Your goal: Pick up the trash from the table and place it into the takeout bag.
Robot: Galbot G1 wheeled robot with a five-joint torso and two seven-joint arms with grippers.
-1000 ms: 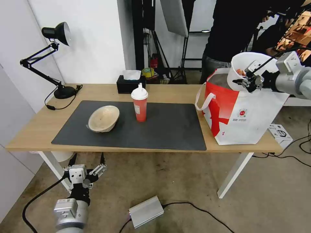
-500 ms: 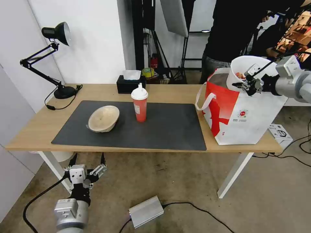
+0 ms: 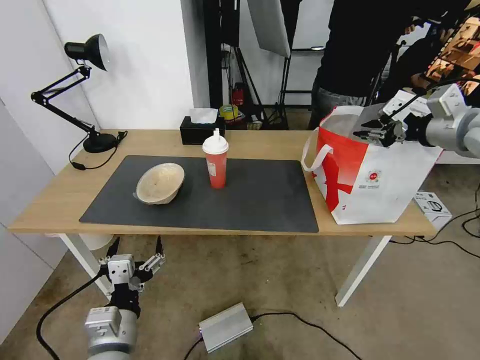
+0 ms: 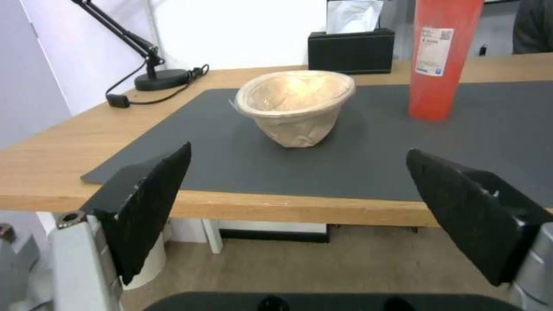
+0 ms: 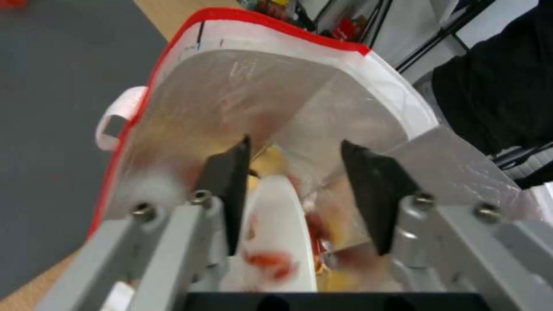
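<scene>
Right tool (image 3: 376,134) hangs over the open top of the red-and-white bag (image 3: 367,175), which stands on the right end of the desk (image 3: 50,200), just off the dark mat (image 3: 250,195); its fingers (image 5: 227,185) are spread apart w/ nothing clamped between them. In the right wrist view the white plastic bowl (image 5: 276,242) w/ red scraps sits blurred down inside the bag's silver lining, below & between the spread fingers, apart from them as far as can be told. White loop handle (image 3: 312,150) droops on the bag's left side. Left tool (image 3: 135,250) is parked low in front of the desk's near edge, below desk level on the robot's left, released, fingers wide apart & empty. The beige bowl (image 3: 160,182) lies tilted on the left part of the mat; in the left wrist view it stands between the two black pads (image 4: 150,203), well beyond them. Red cup (image 3: 215,160) w/ white domed lid stands upright on the mat, right of the beige bowl & apart from it. Black tissue box (image 3: 201,130) sits at the far edge behind the cup; black lamp (image 3: 85,90) stands on the far left corner
</scene>
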